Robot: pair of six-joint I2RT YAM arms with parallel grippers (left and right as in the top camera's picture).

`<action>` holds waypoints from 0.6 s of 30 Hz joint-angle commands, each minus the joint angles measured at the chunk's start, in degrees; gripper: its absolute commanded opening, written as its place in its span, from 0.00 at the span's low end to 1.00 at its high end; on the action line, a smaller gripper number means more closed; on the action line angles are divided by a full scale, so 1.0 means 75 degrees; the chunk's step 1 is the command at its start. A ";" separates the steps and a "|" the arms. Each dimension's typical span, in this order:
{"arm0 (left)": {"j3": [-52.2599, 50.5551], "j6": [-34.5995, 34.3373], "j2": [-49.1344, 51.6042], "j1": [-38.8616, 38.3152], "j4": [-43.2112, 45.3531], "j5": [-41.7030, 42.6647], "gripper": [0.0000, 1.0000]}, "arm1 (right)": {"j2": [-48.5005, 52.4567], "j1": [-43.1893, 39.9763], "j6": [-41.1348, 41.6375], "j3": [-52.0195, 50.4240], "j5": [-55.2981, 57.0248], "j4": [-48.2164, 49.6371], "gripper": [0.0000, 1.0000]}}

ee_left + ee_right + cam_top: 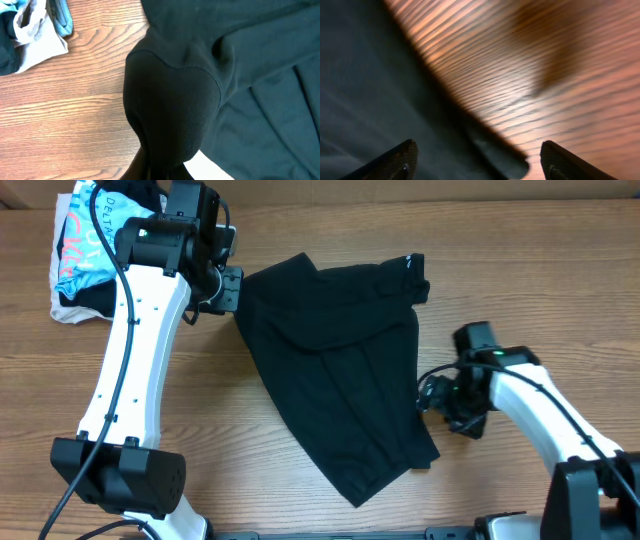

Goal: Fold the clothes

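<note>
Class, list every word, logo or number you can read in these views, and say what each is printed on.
"DELTA": dark letters on the light-blue top, overhead view.
Pink lettering on the same top: too crumpled to read.
Small white logo on the black garment: too small to read.

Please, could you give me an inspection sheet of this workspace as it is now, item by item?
Surface: wooden table, bare grain showing.
Job's things: black garment spread flat, rumpled near the top.
Clutter: light-blue top in a pile with a beige garment, far left corner.
Grippers: left gripper shut on the garment's left edge; right gripper open over its right edge.
Cables: black cable running along the left arm.
Surroundings: nothing seen.
</note>
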 commanded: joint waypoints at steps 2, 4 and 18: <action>0.0128 0.0154 -0.0050 -0.0006 0.0096 -0.0125 0.04 | 0.0020 0.0449 -0.0044 -0.0006 -0.0035 0.0134 0.77; 0.0128 0.0154 -0.0050 -0.0006 0.0122 -0.0125 0.04 | 0.0029 0.0632 -0.0047 -0.0015 -0.0032 0.0219 0.72; 0.0128 0.0154 -0.0050 -0.0003 0.0166 -0.0157 0.04 | 0.0044 0.1207 0.0073 -0.1157 0.0221 0.1483 0.23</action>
